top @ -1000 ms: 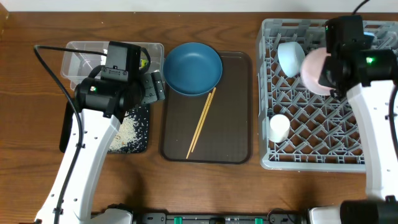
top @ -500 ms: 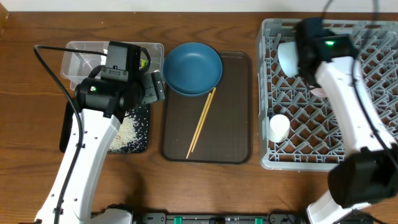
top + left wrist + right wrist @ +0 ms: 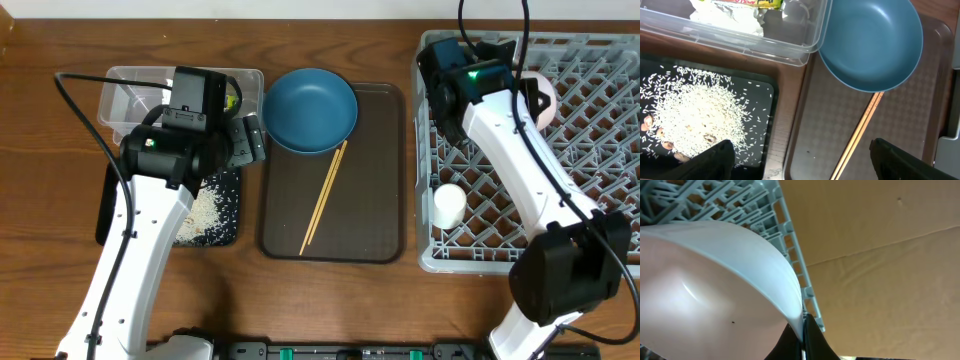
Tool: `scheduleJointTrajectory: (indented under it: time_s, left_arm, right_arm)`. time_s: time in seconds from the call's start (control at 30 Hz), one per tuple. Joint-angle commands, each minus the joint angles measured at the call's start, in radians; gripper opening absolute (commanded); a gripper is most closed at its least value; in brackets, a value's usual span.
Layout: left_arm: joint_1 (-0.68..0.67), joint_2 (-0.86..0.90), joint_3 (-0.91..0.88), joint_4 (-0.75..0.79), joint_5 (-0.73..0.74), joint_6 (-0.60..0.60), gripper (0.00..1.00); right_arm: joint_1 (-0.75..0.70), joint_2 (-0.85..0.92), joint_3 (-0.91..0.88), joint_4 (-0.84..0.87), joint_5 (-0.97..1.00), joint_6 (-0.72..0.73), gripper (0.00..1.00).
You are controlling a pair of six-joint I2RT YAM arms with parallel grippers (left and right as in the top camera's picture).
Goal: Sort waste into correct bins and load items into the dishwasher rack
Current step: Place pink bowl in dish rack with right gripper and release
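A: Right gripper (image 3: 802,330) is seen clamped on the white bowl (image 3: 715,280) rim, held over the dishwasher rack (image 3: 740,205).

B: Left gripper (image 3: 805,152) is spread wide, nothing held. 1 snack wrapper (image 3: 740,3) is lying in the clear tub (image 3: 740,42); its print cannot be read.

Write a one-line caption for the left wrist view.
Open left gripper straddles rice in the black bin and the tray holding plate and chopsticks.

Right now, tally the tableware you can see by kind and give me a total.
Plates: 1, the blue plate
Bowls: 1, the white bowl, held by the right gripper
Cups: 1, the white cup
Chopsticks: 2
Total: 5; the right arm may hide more in the rack.
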Motion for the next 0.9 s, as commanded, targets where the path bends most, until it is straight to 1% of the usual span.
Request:
scheduleJointTrajectory:
  time_s: [0.0, 0.1, 0.23, 0.37, 0.57, 0.7, 0.87]
  left_arm:
    - [0.003, 0.003, 0.005, 0.001, -0.016, 0.013, 0.89]
    - [0.003, 0.003, 0.005, 0.001, -0.017, 0.013, 0.89]
    - [0.003, 0.003, 0.005, 0.001, -0.017, 0.013, 0.89]
    - [0.003, 0.003, 0.005, 0.001, -0.017, 0.013, 0.89]
    - [0.003, 0.003, 0.005, 0.001, -0.017, 0.013, 0.89]
    - [0.003, 0.003, 0.005, 0.001, -0.017, 0.013, 0.89]
    - [0.003, 0.003, 0.005, 0.000, -0.017, 0.013, 0.89]
  right_arm:
    - [-0.001, 0.041, 0.003, 0.008, 0.058, -0.051, 0.01]
    - [-0.001, 0.064, 0.003, 0.013, 0.043, -0.082, 0.01]
    - [-0.001, 0.102, 0.003, -0.020, 0.033, -0.081, 0.01]
    - [-0.001, 0.133, 0.003, -0.041, -0.035, -0.081, 0.01]
    - [0.000, 0.140, 0.003, -0.047, -0.138, -0.081, 0.01]
    - [0.000, 0.140, 0.002, -0.095, -0.188, -0.080, 0.01]
    - [0.001, 0.140, 0.002, -0.123, -0.196, -0.069, 0.01]
